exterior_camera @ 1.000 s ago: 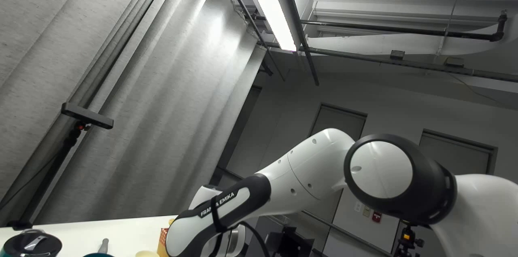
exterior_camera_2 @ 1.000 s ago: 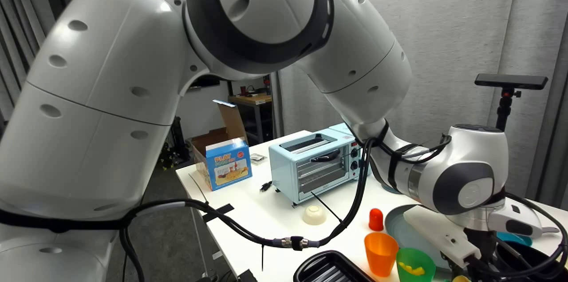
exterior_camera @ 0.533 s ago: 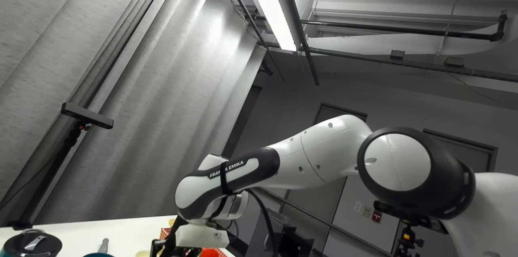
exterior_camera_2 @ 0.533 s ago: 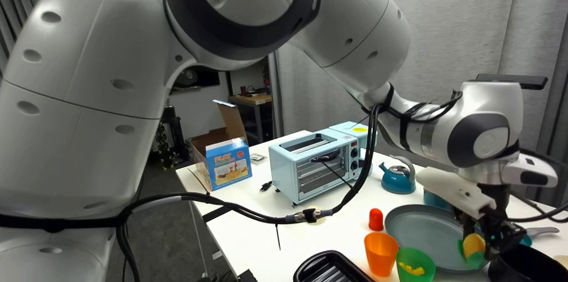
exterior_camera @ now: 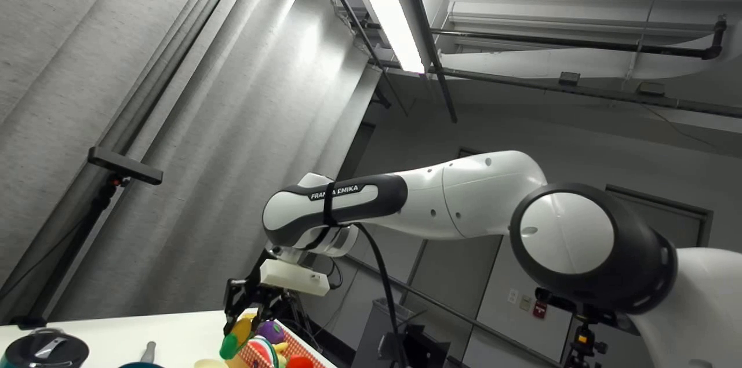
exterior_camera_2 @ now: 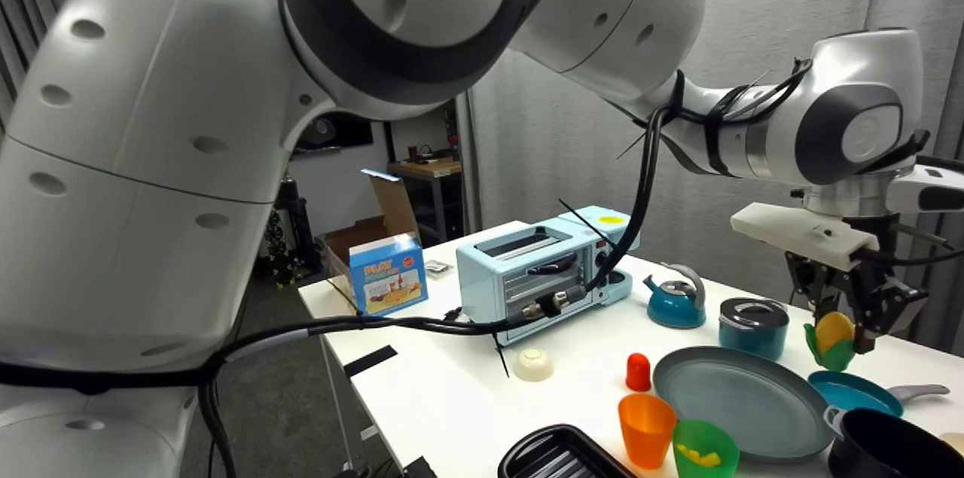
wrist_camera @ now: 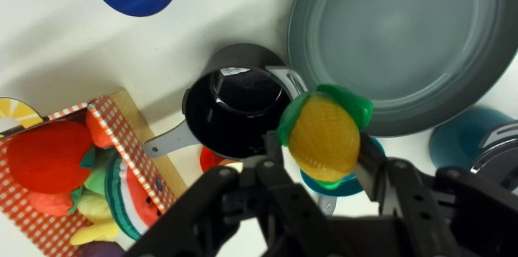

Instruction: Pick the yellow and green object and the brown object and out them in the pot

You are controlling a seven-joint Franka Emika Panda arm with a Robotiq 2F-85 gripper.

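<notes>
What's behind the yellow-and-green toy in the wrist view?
Around the toy: parts of the teal pan, grey plate and black pot. Covered: much of the pan, some of the plate's rim. Can't tell what else.

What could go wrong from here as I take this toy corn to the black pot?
The gripper pinches the rounded corn from its sides, so it might slip out on the way.
Released here, it would probably miss the pot: the wrist view shows it beside the opening, partly against the blue pan.
Coming in low, it could catch the looped handle that juts from the pot on that side.
</notes>
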